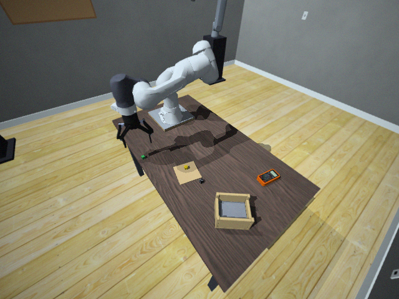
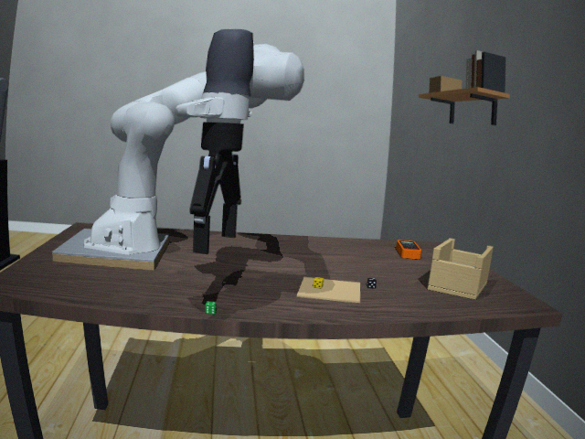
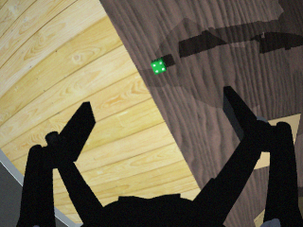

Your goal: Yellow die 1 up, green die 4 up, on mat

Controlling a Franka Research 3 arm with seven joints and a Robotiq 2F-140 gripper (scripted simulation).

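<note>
The green die [image 1: 143, 157] lies on the dark table close to its left edge, off the mat; it also shows in the exterior view [image 2: 210, 307] and the wrist view [image 3: 158, 66]. The yellow die [image 1: 186, 166] [image 2: 317, 282] sits on the tan mat [image 1: 187, 172], near its far edge. The black die [image 1: 201, 180] [image 2: 371, 282] rests on the table just beside the mat. My gripper [image 1: 134, 138] [image 2: 215, 240] hangs open and empty high above the table edge, behind the green die; in the wrist view its fingers are spread wide.
A wooden box [image 1: 233, 210] stands toward the near right of the table. An orange multimeter [image 1: 268, 177] lies at the right side. The robot base [image 1: 169, 116] stands at the far end. The table edge runs right under the gripper.
</note>
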